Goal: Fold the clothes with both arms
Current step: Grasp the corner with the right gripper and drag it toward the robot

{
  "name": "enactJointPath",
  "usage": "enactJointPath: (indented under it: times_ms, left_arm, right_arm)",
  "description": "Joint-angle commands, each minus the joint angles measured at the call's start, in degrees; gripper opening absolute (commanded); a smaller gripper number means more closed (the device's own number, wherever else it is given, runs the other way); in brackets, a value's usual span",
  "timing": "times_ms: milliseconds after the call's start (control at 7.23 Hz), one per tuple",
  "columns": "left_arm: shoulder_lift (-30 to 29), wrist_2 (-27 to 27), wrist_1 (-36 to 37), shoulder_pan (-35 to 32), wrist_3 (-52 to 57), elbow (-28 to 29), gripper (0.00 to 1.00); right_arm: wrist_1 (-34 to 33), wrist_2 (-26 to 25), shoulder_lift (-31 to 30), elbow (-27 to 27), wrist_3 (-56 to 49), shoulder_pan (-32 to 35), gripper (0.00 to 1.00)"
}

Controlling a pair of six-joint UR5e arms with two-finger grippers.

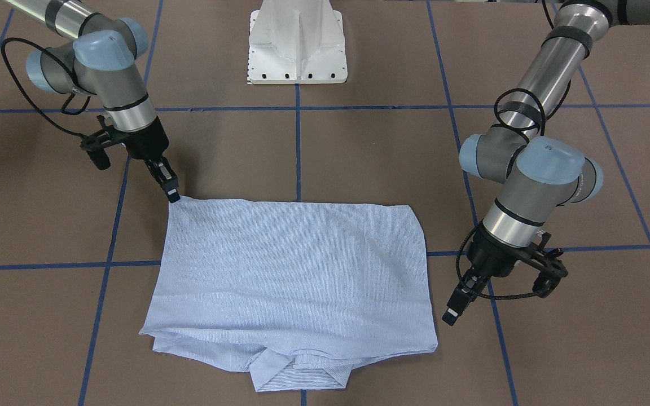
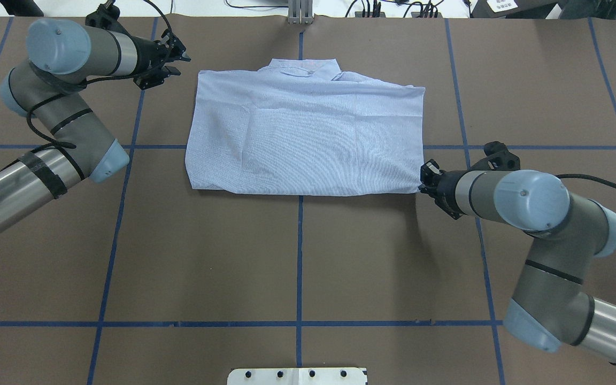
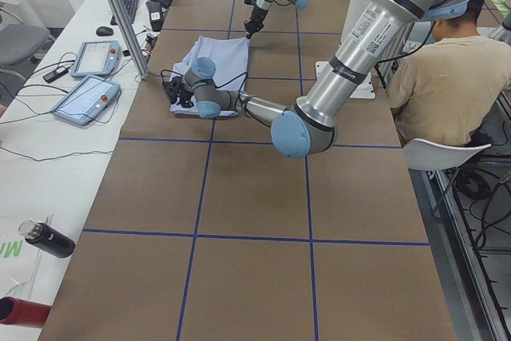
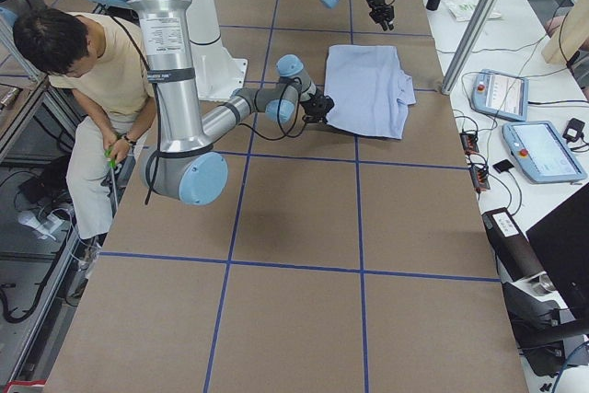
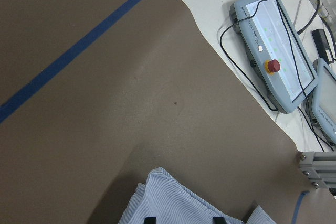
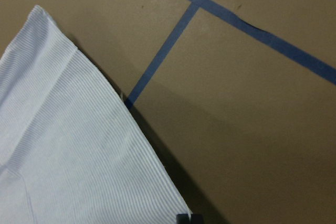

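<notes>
The light blue striped shirt (image 1: pixel 291 265) (image 2: pixel 308 139) lies folded into a rectangle on the brown table, its collar (image 1: pixel 299 372) (image 2: pixel 300 67) at the far edge from the robot. My right gripper (image 1: pixel 173 194) (image 2: pixel 423 179) (image 6: pixel 189 217) is shut on the shirt's near right corner, which is drawn up into a small peak. My left gripper (image 1: pixel 452 313) (image 2: pixel 182 55) (image 5: pixel 184 220) stands open just off the far left corner, apart from the cloth; the shirt (image 5: pixel 173 203) edge shows below its fingertips. In the right wrist view the shirt (image 6: pixel 68 145) fills the lower left.
The white pedestal base (image 1: pixel 297 45) stands at the robot's side of the table. A person (image 3: pixel 439 77) (image 4: pixel 83 71) sits beside it. Teach pendants (image 5: pixel 273 51) (image 4: pixel 538 149) and cables lie on the white bench past the far edge, by an aluminium post (image 3: pixel 120 13).
</notes>
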Motion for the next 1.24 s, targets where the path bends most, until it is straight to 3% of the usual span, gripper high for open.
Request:
enactJointPath:
  times_ms: [0, 138, 415, 553, 692, 830, 1107]
  left_arm:
    - [2.85, -0.65, 0.15, -0.02, -0.09, -7.24, 0.46]
    - [4.78, -4.92, 0.41, 0.06, -0.36, -11.98, 0.46]
    - [5.77, -7.33, 1.29, 0.94, -1.67, -17.19, 0.47]
    - [8.29, -7.59, 1.38, 4.51, -2.29, -21.04, 0.48]
    - [11.71, -7.34, 1.56, 7.85, -2.38, -25.43, 0.53]
    - [13.05, -6.9, 3.21, 9.71, -2.47, -27.3, 0.61]
    - [14.03, -0.52, 11.96, 16.12, -2.38, -28.37, 0.61]
  right_arm:
    - [-0.39, 1.92, -9.9, 11.31, -0.08, -6.58, 0.0]
    - [-0.31, 4.62, -15.34, 17.37, -0.09, -12.81, 0.0]
    - [-0.31, 5.79, -16.45, 19.54, 0.0, -26.25, 0.0]
    - [-0.31, 5.71, -16.45, 19.63, 0.0, -31.01, 0.29]
    - [-0.31, 5.71, -16.54, 20.33, 0.35, -32.8, 0.99]
    - [-0.31, 5.71, -16.71, 22.86, 0.35, -32.73, 1.0]
    - [-0.22, 5.88, -15.67, 25.43, -0.08, -23.29, 1.0]
